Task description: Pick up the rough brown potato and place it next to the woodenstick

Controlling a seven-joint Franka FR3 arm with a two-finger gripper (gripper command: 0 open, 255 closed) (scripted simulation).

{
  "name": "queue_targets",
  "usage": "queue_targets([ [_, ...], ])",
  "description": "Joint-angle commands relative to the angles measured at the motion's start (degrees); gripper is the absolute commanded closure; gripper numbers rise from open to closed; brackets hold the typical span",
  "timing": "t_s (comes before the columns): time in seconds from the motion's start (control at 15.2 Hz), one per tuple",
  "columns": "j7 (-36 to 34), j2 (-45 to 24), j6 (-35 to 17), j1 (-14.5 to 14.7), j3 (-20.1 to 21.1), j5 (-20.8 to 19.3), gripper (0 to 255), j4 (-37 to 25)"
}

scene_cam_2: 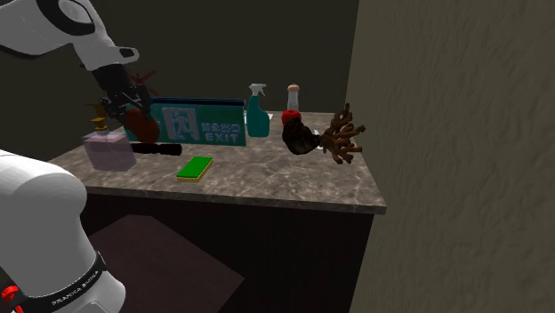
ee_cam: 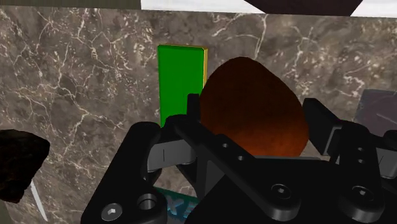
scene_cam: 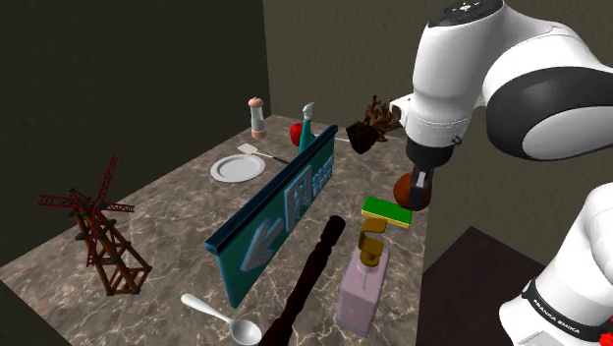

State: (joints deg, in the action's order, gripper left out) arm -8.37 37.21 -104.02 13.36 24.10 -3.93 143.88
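Shoulder view showed the black gripper [scene_cam: 419, 187] pinching the reddish-brown potato [scene_cam: 403, 192], with both lifted clear of the marble counter [scene_cam: 187, 211]. They hung beside the green and yellow sponge [scene_cam: 386, 211], near the counter edge closest to the stand. In the wrist view the two fingers [ee_cam: 316, 121] pressed against either side of the potato [ee_cam: 251, 102], and the sponge [ee_cam: 181, 76] lay on the marble beyond it. The dark wooden stick [scene_cam: 309, 275] lay flat on the counter between the teal exit sign [scene_cam: 280, 211], which stood on its long edge, and the pale soap dispenser [scene_cam: 362, 285]. A spoon [scene_cam: 221, 319] rested near the stick's closer end. On the shoulder view's left stood a dark red windmill model [scene_cam: 98, 231]. Farther back were a white plate [scene_cam: 238, 167], a shaker [scene_cam: 257, 116], a teal spray bottle [scene_cam: 307, 128] and a dark lump with root-like branches [scene_cam: 368, 126]. The second exterior view had the gripper [scene_cam_2: 133, 116] and potato [scene_cam_2: 145, 129] in front of the exit sign [scene_cam_2: 200, 123]. There they hung over the stick [scene_cam_2: 160, 148] and beside the dispenser [scene_cam_2: 108, 147], with the sponge [scene_cam_2: 195, 167] nearer the front edge.
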Motion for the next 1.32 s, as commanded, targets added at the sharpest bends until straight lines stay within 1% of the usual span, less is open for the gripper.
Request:
queue_targets([
  [0.0,-3.0,-0.9,1.0,1.1,2.6,1.6,255,-1.3],
  [0.4,-11.5,-4.7,3.7,3.3,10.2,5.1,255,-6.6],
  [0.73,-19.3,-9.9,5.6,3.8,17.1,6.5,255,-12.7],
  [0.99,-26.2,-15.6,7.0,3.2,23.3,6.1,255,-18.7],
  [1.25,-34.4,-23.4,8.6,1.9,30.6,3.5,255,-25.6],
])
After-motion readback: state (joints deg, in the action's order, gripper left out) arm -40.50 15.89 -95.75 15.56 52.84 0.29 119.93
